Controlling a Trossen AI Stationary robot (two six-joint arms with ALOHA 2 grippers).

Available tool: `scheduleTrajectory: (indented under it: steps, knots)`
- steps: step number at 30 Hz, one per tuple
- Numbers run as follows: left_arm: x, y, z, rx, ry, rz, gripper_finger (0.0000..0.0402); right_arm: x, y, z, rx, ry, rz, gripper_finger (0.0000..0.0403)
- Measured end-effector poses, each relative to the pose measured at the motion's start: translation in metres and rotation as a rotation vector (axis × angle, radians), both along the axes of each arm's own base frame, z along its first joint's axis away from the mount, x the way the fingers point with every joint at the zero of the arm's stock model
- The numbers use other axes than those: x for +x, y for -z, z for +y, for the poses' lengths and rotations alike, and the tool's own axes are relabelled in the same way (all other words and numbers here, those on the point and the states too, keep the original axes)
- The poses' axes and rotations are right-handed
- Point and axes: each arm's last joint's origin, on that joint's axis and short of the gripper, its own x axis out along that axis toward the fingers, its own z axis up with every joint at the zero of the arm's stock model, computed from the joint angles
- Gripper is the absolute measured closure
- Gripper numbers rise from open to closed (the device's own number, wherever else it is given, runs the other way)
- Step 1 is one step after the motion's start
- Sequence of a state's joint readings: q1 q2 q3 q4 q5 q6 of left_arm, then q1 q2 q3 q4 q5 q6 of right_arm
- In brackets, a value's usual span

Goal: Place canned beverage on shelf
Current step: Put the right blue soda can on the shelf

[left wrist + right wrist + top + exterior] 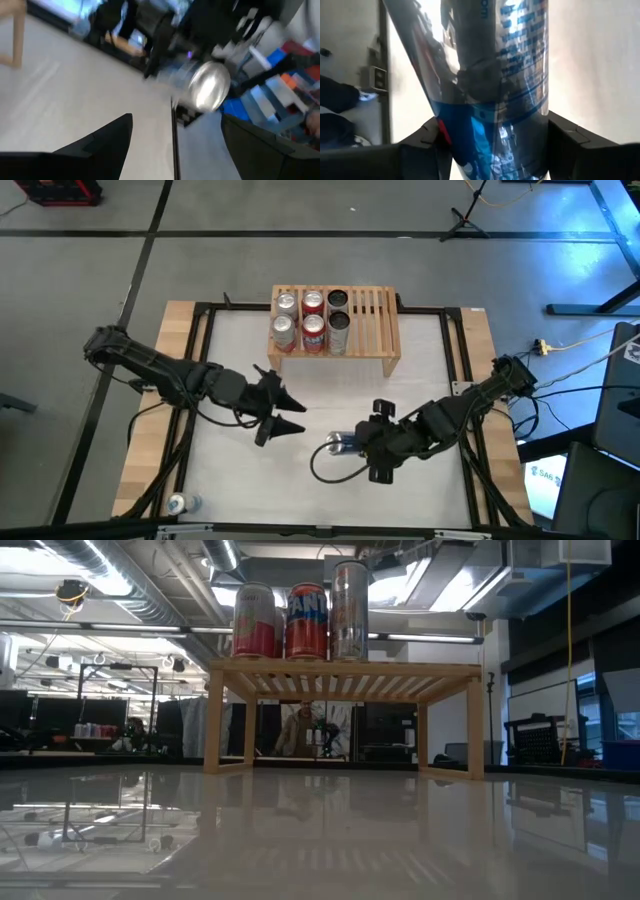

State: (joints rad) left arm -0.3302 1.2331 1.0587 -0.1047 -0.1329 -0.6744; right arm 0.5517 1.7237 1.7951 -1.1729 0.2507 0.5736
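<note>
One silver-and-blue can (341, 444) held sideways over the white bench (430, 380), clamped across its body by the right gripper (366, 448), well short of the shelf (375, 330) at the far edge. Fingers (570, 140) pressed against both flanks of the can in the right wrist view, printed wall filling the gap between them. Six cans already parked on the slatted top, in two rows toward one end, bars at the other end bare. Left gripper (288, 412) hovering near the can with jaws spread and nothing between them, the can's shiny end (207, 86) facing it in the left wrist view.

Likely handling: thin metal wall, stiff enough under a moderate squeeze but easily dented; smooth, glossy surface apt to slip or roll in a loose grip. Weight impossible to judge, full or empty. Best hold probably across the middle of the cylinder, clear of both ends, so the base can meet the slats flat. Needs turning upright before release, since narrow bars give a tilted can little footing. Care also called for beside the standing cans, easy to knock over.
</note>
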Motion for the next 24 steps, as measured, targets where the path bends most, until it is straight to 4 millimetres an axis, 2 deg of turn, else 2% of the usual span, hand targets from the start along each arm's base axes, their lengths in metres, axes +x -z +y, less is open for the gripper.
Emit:
scheduleTrajectory:
  steps: [6, 13, 24]
  knots:
    - [0.014, -0.011, -0.008, 0.014, 0.019, -0.143, 0.0101, 0.006, -0.001, -0.011, -0.001, 0.021, 0.006, 0.0192]
    - [0.036, 0.012, -0.023, 0.032, 0.015, -0.086, 0.0101, 0.014, -0.002, -0.024, 0.009, 0.075, -0.013, 0.0192]
    - [0.040, 0.014, -0.022, 0.090, -0.107, -0.108, 0.0101, 0.019, -0.001, -0.022, 0.101, 0.101, -0.016, 0.0192]
